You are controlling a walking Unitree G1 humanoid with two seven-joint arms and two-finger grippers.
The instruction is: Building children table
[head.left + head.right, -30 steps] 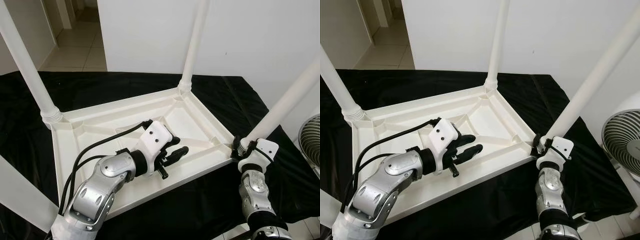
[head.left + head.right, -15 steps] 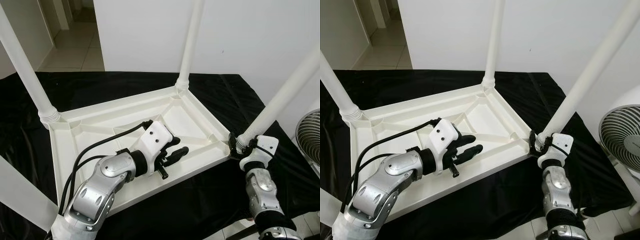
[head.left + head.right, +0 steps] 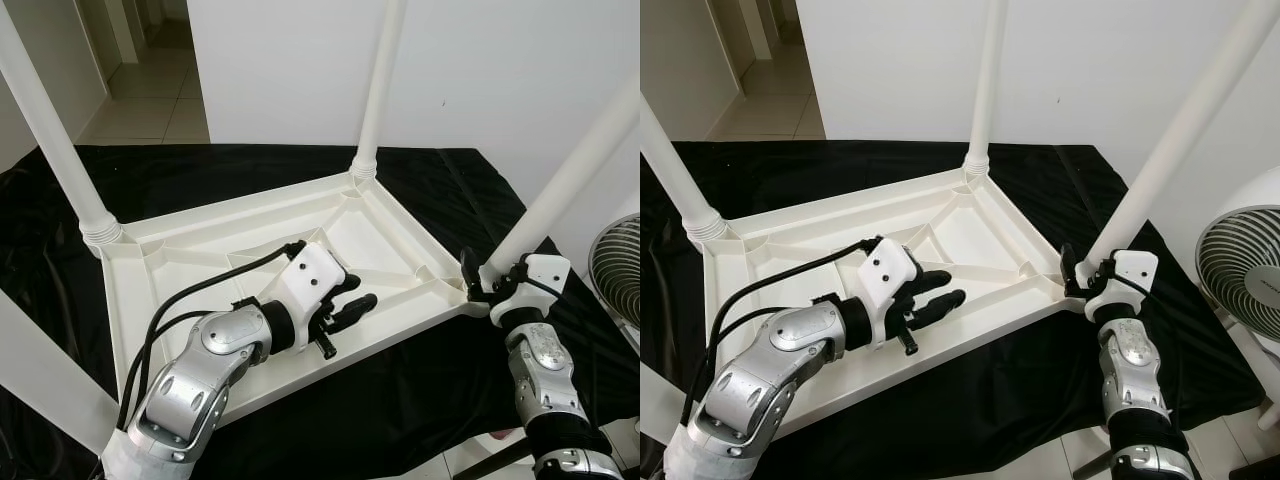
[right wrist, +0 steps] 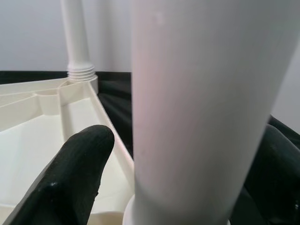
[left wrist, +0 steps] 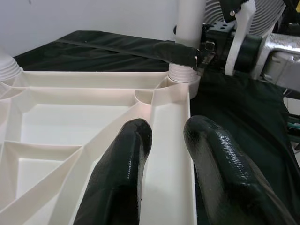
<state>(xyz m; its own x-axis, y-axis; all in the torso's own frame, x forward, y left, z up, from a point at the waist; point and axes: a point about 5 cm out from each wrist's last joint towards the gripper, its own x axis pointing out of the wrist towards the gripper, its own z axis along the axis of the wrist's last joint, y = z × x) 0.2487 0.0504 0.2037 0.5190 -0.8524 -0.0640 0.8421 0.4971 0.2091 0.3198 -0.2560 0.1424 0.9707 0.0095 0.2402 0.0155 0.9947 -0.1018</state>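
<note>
Two grippers are recorded. The right gripper (image 3: 1086, 272) is set around the base of the near-right leg (image 3: 1180, 130), its jaws spread to either side of the white tube; in the right wrist view one black finger (image 4: 70, 173) is seen clear of the tube, while contact on the other side cannot be told. The left gripper (image 3: 350, 305) is held above the ribbed middle of the tabletop (image 3: 220, 245), jaws parted with a narrow gap and nothing between them.

The tabletop, white ribbed plastic, is laid upside down on a black cloth (image 3: 440, 370). Legs are seated upright in its corner sockets: the far-right leg (image 3: 378, 85) and the far-left leg (image 3: 50, 125) are screwed into threaded collars, and a fourth leg (image 3: 45, 375) is seen at the near-left edge. A black cable (image 3: 190, 300) is run along the left arm. A white fan (image 3: 1245, 285) is placed beside the cloth on the right, and a tiled floor (image 3: 150, 100) is seen beyond.
</note>
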